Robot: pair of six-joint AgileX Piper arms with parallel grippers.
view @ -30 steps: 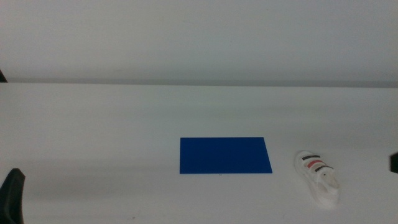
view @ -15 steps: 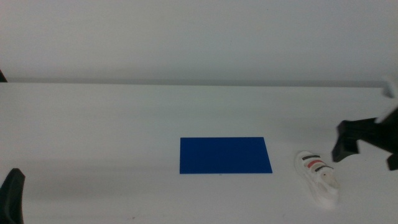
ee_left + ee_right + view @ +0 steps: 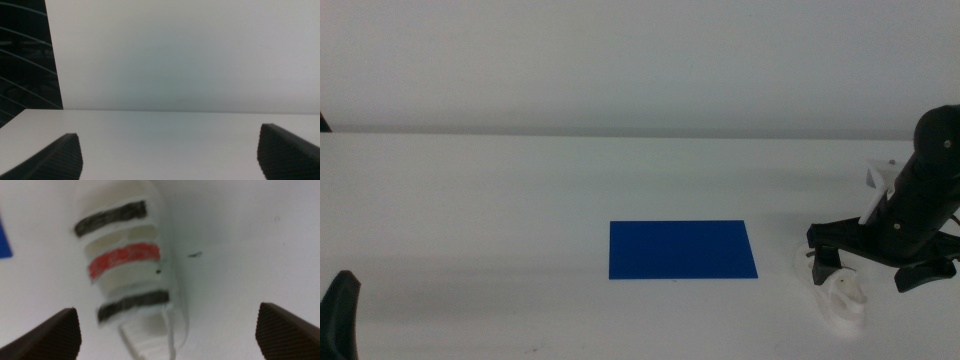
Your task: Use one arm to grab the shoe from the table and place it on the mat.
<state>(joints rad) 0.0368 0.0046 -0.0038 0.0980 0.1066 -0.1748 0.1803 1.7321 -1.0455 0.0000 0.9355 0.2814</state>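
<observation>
The white shoe (image 3: 843, 300) with two dark straps and one red strap lies on the white table (image 3: 500, 200), just right of the dark-blue mat (image 3: 682, 249). My right gripper (image 3: 865, 272) hovers directly over the shoe, jaws open wide on either side of it, and hides its strapped end in the middle view. In the right wrist view the shoe (image 3: 127, 270) lies between and beyond the open jaws of the right gripper (image 3: 167, 335), not touched. A corner of the mat (image 3: 4, 242) shows there. My left gripper (image 3: 340, 315) waits at the table's near left edge, open (image 3: 170, 155).
The grey wall (image 3: 640, 60) rises behind the table's far edge. The right arm's black body (image 3: 925, 190) stands above the table's right side. A small dark mark (image 3: 195, 255) is on the table beside the shoe.
The right arm has come in from the right edge and moved left and down over the shoe, now covering its straps. The shoe, mat and left gripper have not moved.
</observation>
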